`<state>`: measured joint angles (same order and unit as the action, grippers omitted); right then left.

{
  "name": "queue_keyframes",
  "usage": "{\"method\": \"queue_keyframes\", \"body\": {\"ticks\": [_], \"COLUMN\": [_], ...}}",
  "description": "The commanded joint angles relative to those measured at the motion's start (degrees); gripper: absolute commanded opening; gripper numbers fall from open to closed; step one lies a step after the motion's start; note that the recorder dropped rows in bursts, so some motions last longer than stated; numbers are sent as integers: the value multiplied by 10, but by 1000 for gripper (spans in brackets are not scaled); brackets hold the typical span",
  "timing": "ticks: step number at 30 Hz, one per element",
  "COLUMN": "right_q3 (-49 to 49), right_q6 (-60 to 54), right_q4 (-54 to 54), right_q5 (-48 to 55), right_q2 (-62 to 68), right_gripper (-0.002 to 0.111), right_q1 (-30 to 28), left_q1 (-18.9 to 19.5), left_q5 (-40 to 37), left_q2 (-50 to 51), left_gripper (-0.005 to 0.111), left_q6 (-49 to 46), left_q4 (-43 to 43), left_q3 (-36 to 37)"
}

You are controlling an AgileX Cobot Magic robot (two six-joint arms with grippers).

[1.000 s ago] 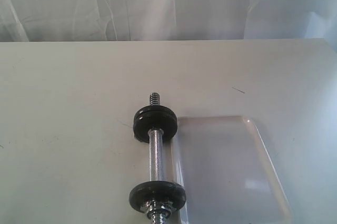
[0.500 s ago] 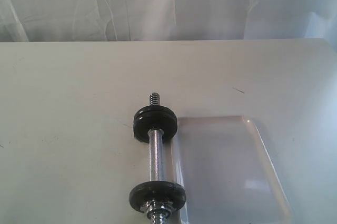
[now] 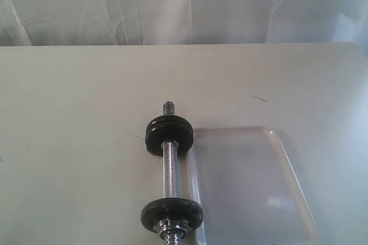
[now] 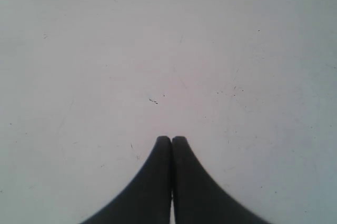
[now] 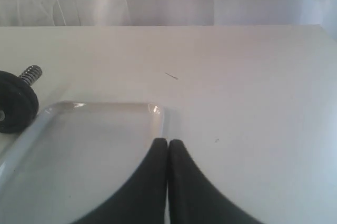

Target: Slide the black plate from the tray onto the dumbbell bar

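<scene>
The dumbbell bar (image 3: 170,170) lies on the white table with a black disc at its far end (image 3: 168,134) and another at its near end (image 3: 172,215). The far threaded tip (image 3: 168,107) sticks out past the far disc, which looks thick. Right beside the bar sits the clear tray (image 3: 290,170); no loose black plate shows in it. My right gripper (image 5: 168,142) is shut on nothing, over the tray's far corner (image 5: 155,109), with the far disc (image 5: 16,100) off to one side. My left gripper (image 4: 171,139) is shut above bare table. Neither gripper shows in the exterior view.
A white curtain (image 3: 184,3) hangs behind the table's far edge (image 3: 184,44). A small dark mark (image 3: 260,98) lies on the table beyond the tray.
</scene>
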<state>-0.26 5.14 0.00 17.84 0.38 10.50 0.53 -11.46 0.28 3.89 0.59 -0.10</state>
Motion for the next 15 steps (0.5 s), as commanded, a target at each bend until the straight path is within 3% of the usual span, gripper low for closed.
{"method": "queue_keyframes", "body": {"ticks": [1,15], "right_q3": [3,3], "right_q6": [-5,-5], "right_q4": [-26,-17], "right_q5": [-8,4], "right_q2": [-4,-4], "right_gripper": [0,0], "right_q1": [-3,-3], "left_q1": [0,0], "left_q5": [2,2], "left_q2": [-3,-3], "left_gripper": [0,0], "left_q6": [1,1], "left_q4": [7,7], "left_q3": [1,1]}}
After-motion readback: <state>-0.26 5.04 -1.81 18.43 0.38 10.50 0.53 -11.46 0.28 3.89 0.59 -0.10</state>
